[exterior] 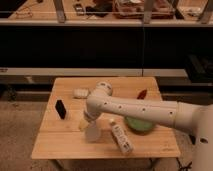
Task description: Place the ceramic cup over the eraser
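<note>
The ceramic cup (92, 133) is a small white tapered cup standing on the wooden table (60, 142), left of centre near the front. The eraser (60, 108) is a thin black block standing upright near the table's left edge, about a cup's width to the left of the cup and farther back. My white arm reaches in from the right. Its gripper (89, 122) hangs right over the cup, at its top, and hides the cup's rim.
A green bowl (139, 124) sits at the right, partly under my arm. A white tube-like bottle (121, 138) lies just right of the cup. A pale oblong lump (80, 92) lies at the back left and a small red object (142, 93) at the back right.
</note>
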You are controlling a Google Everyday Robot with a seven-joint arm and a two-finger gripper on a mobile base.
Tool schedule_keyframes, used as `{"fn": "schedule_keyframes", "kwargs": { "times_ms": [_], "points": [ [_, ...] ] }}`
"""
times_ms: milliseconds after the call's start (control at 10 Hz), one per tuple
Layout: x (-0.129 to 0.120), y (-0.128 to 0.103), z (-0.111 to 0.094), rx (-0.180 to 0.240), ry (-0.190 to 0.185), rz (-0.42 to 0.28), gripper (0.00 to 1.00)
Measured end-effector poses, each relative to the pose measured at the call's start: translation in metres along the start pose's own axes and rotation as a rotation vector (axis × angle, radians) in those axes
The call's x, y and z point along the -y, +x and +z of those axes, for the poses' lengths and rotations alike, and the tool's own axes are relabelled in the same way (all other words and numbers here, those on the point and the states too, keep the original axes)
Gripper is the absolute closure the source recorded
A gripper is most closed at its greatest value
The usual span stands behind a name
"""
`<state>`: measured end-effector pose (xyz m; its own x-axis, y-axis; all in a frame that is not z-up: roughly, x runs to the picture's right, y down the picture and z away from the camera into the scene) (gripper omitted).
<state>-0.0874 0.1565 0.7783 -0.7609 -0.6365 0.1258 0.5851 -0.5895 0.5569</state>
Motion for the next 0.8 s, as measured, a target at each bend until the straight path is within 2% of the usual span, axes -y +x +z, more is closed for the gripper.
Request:
{"fn": "schedule_keyframes", "kwargs": {
  "times_ms": [400,800],
  "points": [
    [0.009,-0.016,-0.008,0.022,-0.012,-0.012,0.2],
    [0.012,-0.029,-0.001,0.044,-0.007,-0.004,0.2]
  ]
}}
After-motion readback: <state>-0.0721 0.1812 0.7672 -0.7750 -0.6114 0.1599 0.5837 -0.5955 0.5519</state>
